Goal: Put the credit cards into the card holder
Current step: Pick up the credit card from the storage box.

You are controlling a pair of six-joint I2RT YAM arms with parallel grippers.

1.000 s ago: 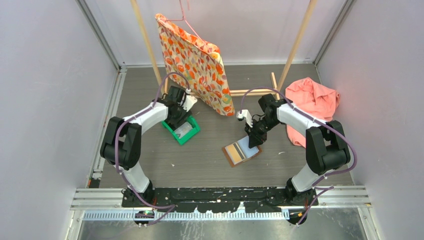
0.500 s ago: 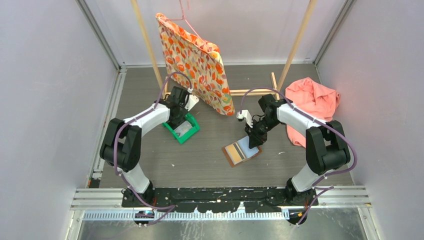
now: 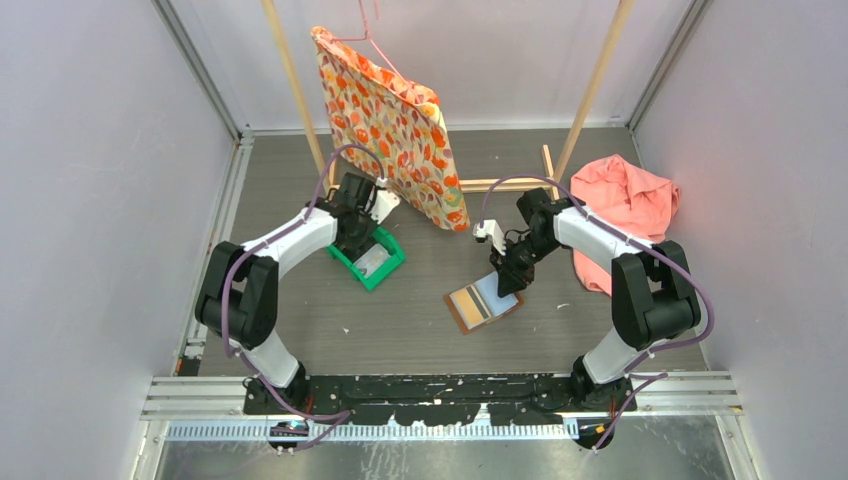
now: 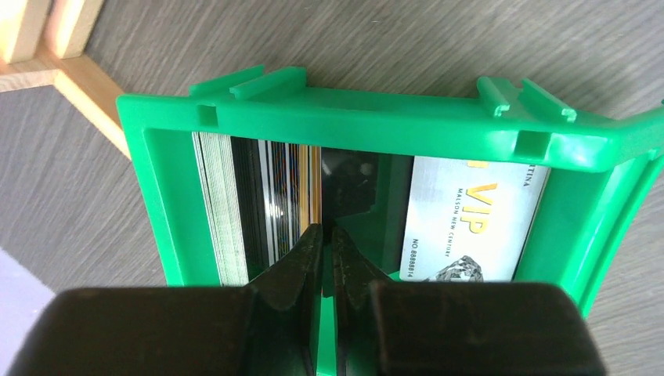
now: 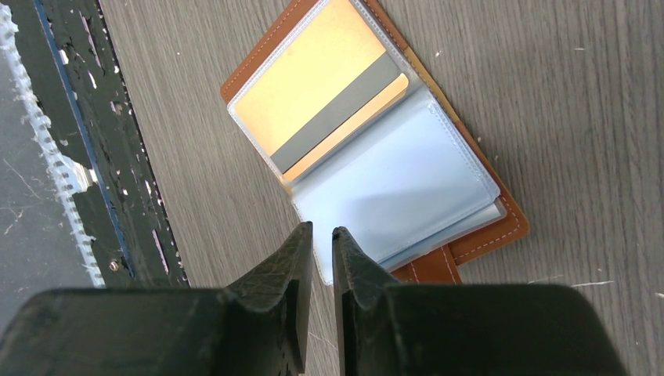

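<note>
Arms are seen bent inward from their bases at the bottom of the overhead view. The left arm is folded toward the upper left, and its left tool (image 4: 322, 235) is lowered into the green bin (image 4: 352, 125). Its jaws are drawn nearly together at the edge of the upright stack of credit cards (image 4: 258, 204); whether one card is pinched cannot be told. A silver VIP card (image 4: 470, 227) is seen at the right inside the bin.

The right arm is curled toward the centre of the frame. Its right tool (image 5: 321, 235) is held at the lower corner of the card holder (image 5: 391, 180), narrowed to a slit with nothing gripped. The holder is laid open on the counter (image 3: 400, 320), with a gold card (image 5: 313, 102) sleeved in its upper pocket.

A patterned fabric bag (image 3: 395, 125) is hung on a hanger just above the bin in the overhead view. Pink cloth (image 3: 625, 205) is heaped at the right.
</note>
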